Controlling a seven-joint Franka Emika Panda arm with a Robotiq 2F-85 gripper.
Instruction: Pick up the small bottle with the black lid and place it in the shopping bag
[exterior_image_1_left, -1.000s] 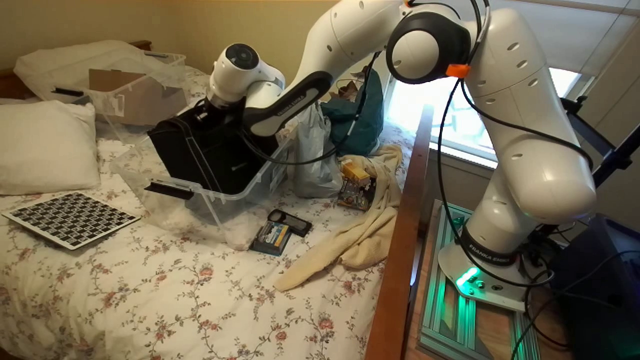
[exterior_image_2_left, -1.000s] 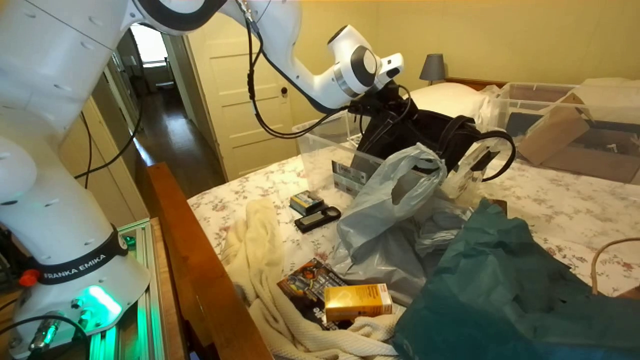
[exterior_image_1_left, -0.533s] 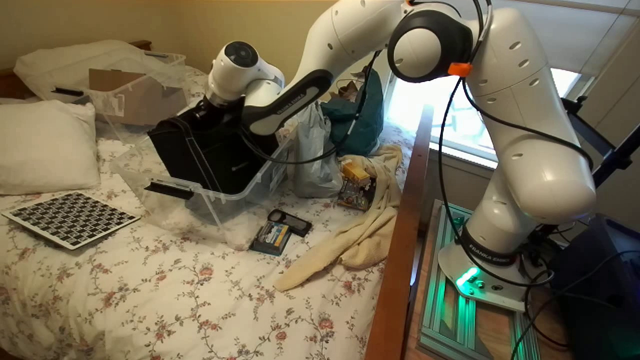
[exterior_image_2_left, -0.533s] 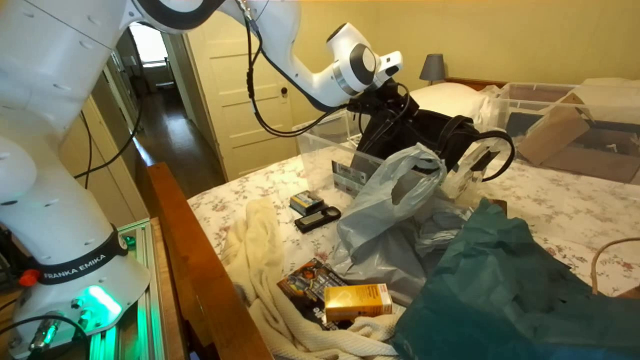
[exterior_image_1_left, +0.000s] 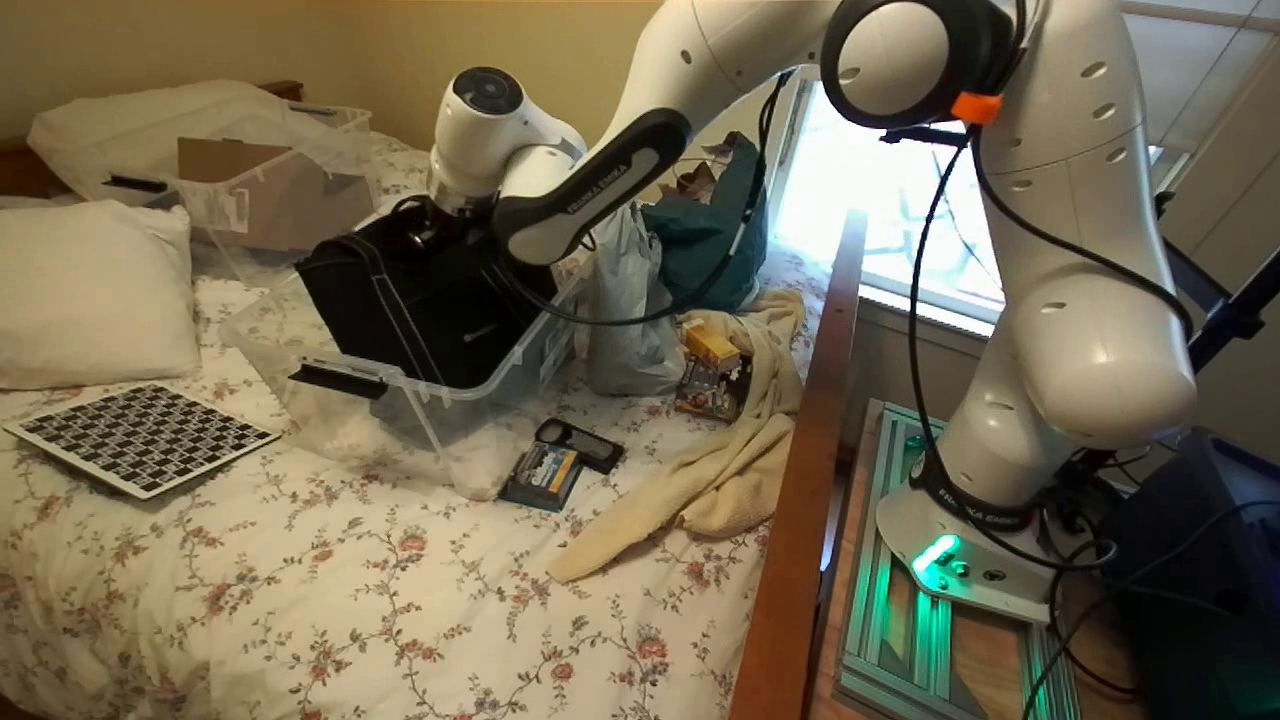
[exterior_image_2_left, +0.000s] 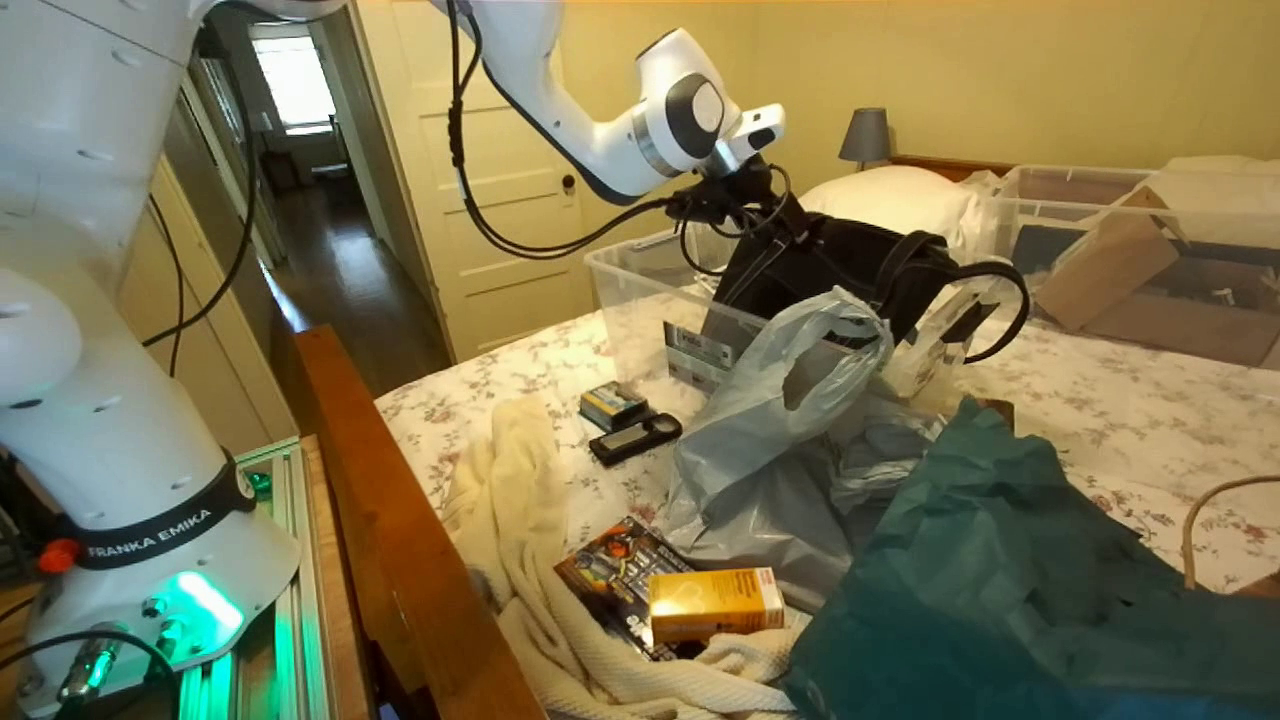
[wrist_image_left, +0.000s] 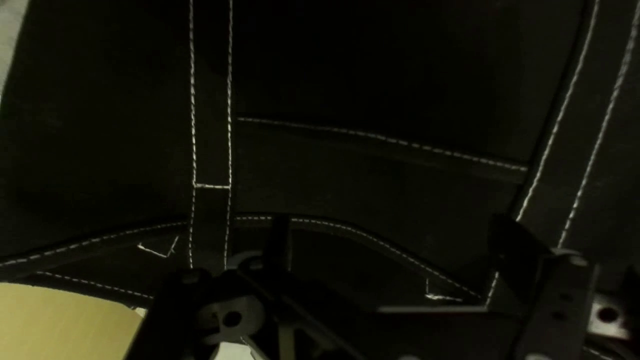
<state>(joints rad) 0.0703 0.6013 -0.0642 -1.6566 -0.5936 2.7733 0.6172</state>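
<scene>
The shopping bag (exterior_image_1_left: 430, 320) is large, black and boxy, and sits tilted inside a clear plastic box. It also shows in an exterior view (exterior_image_2_left: 870, 262), and its dark lining with white stitching fills most of the wrist view (wrist_image_left: 350, 175). My gripper (exterior_image_1_left: 428, 235) is at the bag's mouth in both exterior views, its lower part hard to tell from the black fabric. In the wrist view the two fingers of the gripper (wrist_image_left: 395, 240) stand wide apart with only bag fabric seen behind them. The small bottle with the black lid does not show in any view.
The clear box (exterior_image_1_left: 340, 378) surrounds the bag. A grey plastic bag (exterior_image_2_left: 770, 470) and a dark teal bag (exterior_image_2_left: 980, 600) stand beside it. A yellow box (exterior_image_2_left: 715, 604), a black device (exterior_image_2_left: 636, 438) and a cream cloth (exterior_image_1_left: 700, 480) lie towards the wooden rail (exterior_image_1_left: 810, 450).
The arm has moved back towards its base and the hand has moved a little, level, over the bag. The bag and the other objects have stayed in place.
</scene>
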